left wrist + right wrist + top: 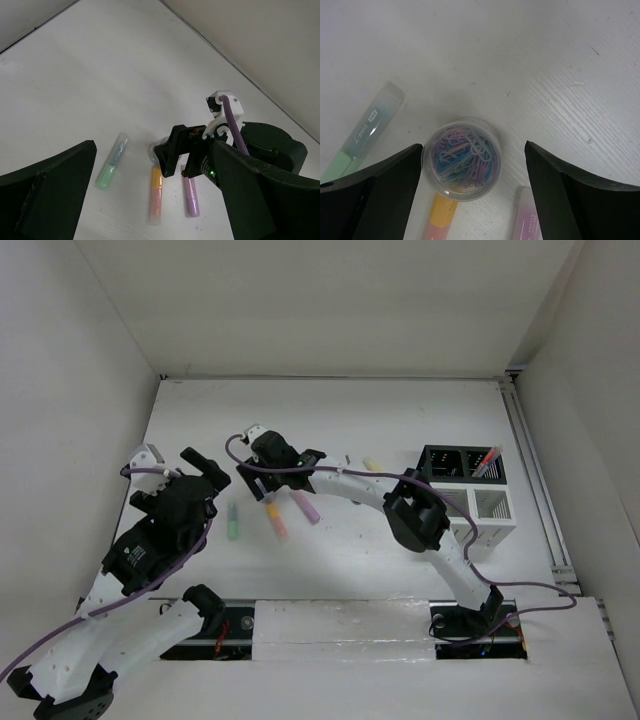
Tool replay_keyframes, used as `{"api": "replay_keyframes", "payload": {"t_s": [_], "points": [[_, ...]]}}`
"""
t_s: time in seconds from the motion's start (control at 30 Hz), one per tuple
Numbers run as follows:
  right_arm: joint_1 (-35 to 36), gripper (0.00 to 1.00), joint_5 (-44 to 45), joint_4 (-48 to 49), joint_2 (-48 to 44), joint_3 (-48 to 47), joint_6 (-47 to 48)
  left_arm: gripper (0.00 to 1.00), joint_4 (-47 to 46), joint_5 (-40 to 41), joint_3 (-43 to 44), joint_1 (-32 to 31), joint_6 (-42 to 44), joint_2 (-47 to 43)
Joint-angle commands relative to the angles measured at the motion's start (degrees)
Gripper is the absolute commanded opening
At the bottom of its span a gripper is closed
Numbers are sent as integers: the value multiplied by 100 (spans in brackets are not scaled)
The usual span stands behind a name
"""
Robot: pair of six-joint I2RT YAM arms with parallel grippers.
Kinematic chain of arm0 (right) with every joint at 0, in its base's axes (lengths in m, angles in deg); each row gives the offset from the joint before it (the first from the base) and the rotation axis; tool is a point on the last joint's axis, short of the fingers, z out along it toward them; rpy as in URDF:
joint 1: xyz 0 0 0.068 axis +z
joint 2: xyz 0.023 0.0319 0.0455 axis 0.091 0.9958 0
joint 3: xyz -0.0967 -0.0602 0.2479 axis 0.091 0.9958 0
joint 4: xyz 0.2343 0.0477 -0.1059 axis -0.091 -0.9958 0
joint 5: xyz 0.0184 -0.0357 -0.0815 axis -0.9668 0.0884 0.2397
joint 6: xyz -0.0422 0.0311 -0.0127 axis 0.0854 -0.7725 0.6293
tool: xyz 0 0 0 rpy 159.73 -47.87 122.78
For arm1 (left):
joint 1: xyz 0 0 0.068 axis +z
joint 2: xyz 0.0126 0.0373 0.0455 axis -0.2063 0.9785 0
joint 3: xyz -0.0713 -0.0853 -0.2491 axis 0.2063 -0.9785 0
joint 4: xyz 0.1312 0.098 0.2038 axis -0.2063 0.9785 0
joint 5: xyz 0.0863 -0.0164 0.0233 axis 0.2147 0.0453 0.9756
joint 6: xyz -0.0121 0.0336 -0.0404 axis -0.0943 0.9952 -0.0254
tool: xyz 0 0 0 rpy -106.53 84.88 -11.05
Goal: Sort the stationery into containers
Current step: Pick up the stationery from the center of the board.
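Sorting is looking barely begun: only the pens (487,462) are standing in the organizer (468,496) at upper right. I am hovering the right gripper (471,148), jaws spread, around the paper-clip tub (462,159) mid-frame; green marker (232,522), orange marker (277,522), purple marker (305,506) and yellow marker (373,464) are lying loose, and the left gripper (185,480) is gaping empty

table (330,410): white | walls (330,300): plain white, three sides

A white table (340,415) stands enclosed by plain white walls (330,300) on three sides; a pale metal rail (531,475) runs along its right edge, and fine scratches (572,95) mark its surface
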Motion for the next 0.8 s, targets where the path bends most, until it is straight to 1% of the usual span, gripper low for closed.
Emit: {"api": "replay_keyframes", "payload": {"t_s": [0.0,0.1,0.17,0.23,0.37,0.47,0.53,0.6,0.63,0.73,0.77], "points": [[55,87,110,-36,50,-219,62,99,-132,55,49,16,78,-3],[55,84,58,-36,112,-167,62,99,-132,55,49,16,78,-3],[55,78,5,16,112,-167,62,99,-132,55,49,16,78,-65],[55,75,5,16,112,-167,62,99,-132,55,49,16,78,-65],[55,75,-48,16,164,-167,62,99,-132,55,49,16,78,-65],[107,69,-48,16,164,-44,62,99,-132,55,49,16,78,-65],[107,59,4,16,164,-44,62,99,-132,55,49,16,78,-117],[107,45,5,16,112,9,62,99,-132,55,49,16,78,-117],[107,33,5,16,112,9,62,99,-132,55,49,16,78,-117],[107,18,5,87,-2,9,62,99,-132,55,-3,16,78,-117],[107,8,5,148,-81,9,62,99,-132,55,-3,16,78,-117]]}}
